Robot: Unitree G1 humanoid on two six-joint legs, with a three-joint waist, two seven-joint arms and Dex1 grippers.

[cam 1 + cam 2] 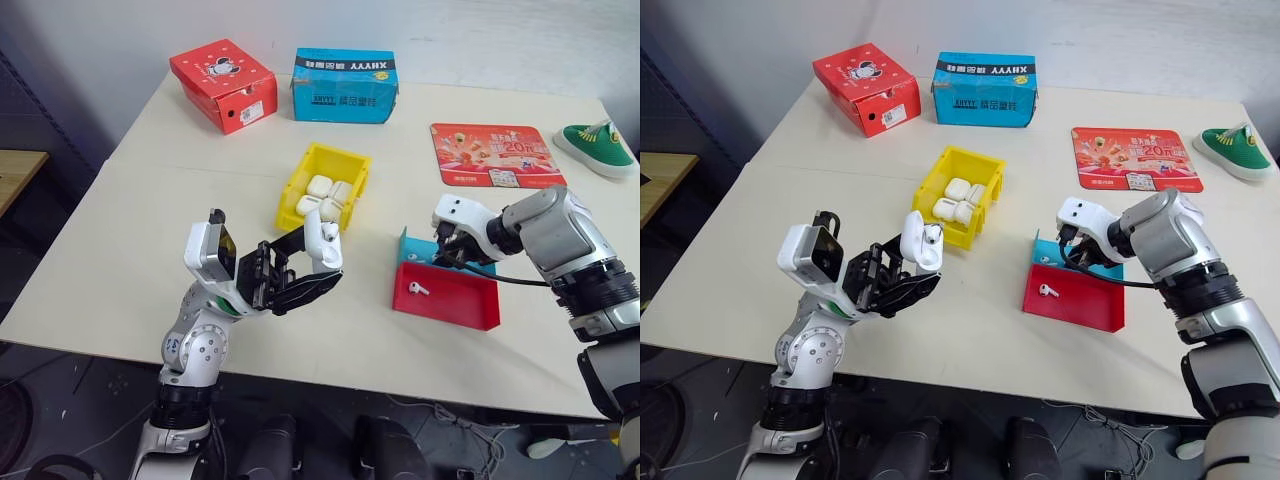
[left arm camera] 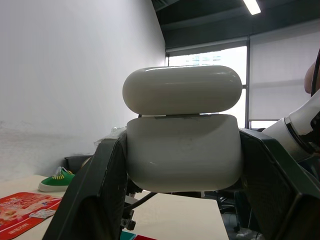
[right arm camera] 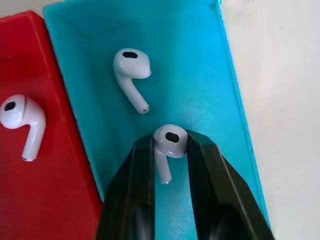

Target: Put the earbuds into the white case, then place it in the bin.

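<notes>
Overhead, the left gripper (image 1: 300,268) holds the white case (image 1: 325,243) up above the table's (image 1: 120,260) near-left part, lid flipped open, while the right gripper (image 1: 445,255) reaches down into the blue end of the red-and-blue tray (image 1: 450,300) on the right; one loose earbud (image 1: 418,288) lies on the red floor, and the yellow bin (image 1: 295,190), further back at centre, already contains several white cases. From the left wrist, the case (image 2: 182,150) sits squeezed between both black fingers (image 2: 90,195), its lid (image 2: 182,90) tipped back. From the right wrist, the fingers (image 3: 132,200) are pinched on the head of an earbud (image 3: 169,145) over the blue floor, a second one (image 3: 131,70) lying just beyond and a third (image 3: 22,117) on the red side. To do this well, I'd lift straight up without squeezing harder — the grip is on a rounded head, so it could squirt free — then bring the stem down into an open socket. Whether the case's sockets are empty or filled is hidden — its inside faces away in most views.
</notes>
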